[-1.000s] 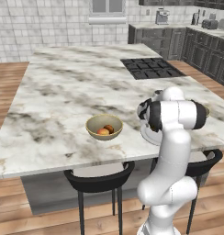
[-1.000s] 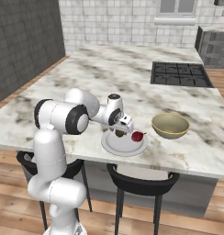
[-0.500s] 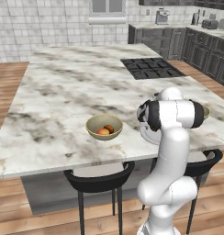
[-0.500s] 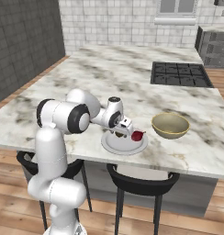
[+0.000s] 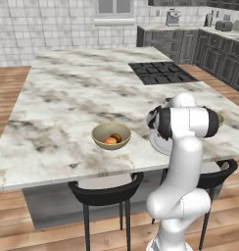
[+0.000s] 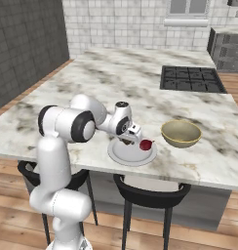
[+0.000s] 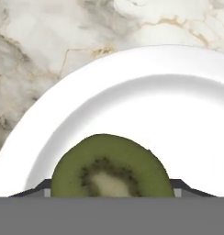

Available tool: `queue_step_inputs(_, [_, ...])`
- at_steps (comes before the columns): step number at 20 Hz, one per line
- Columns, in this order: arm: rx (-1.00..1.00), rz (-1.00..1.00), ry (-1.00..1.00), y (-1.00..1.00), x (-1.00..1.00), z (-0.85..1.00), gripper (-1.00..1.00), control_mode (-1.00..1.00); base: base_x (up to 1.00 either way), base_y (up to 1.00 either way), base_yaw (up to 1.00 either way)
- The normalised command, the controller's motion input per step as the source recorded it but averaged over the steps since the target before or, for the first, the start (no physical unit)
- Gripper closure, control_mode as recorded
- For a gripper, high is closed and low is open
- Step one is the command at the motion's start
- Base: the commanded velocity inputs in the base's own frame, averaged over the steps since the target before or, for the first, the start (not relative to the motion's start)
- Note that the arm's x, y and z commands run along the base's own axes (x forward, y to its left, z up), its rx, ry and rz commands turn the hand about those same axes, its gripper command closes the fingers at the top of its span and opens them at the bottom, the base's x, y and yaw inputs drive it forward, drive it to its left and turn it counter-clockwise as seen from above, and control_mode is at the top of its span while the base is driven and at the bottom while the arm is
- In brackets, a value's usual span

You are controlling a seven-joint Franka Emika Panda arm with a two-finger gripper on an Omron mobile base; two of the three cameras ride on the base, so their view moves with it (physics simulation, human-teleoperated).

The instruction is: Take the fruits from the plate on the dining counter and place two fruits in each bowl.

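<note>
on the marble counter [image 6: 91, 78] the gripper [image 6: 129, 141] sits low over the plate [image 6: 122, 155], kiwi [image 7: 111, 167] between its fingers; grip unclear.

Marble dining counter [image 6: 116, 80]: plate [image 6: 122, 155], two bowls [image 6: 181, 133].

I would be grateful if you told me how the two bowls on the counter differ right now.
The bowl left of the plate holds two fruits, orange and reddish; the bowl right of the plate looks empty. The first stands apart from the plate, the second closer beside it. Both are alike: round, deep, tan, upright on the marble counter.
</note>
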Motion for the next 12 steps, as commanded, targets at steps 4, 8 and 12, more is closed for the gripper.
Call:
queue_step_inputs(4, [0.00,0.00,-0.02,-0.39,-0.31,0.86,1.00,-1.00,0.00,0.00,0.00])
queue_step_inputs(8, [0.00,-0.04,-0.06,-0.51,-0.46,0.77,1.00,-1.00,0.00,0.00,0.00])
queue_step_inputs(12, [-0.06,-0.14,-0.21,-0.44,-0.34,0.37,1.00,-1.00,0.00,0.00,0.00])
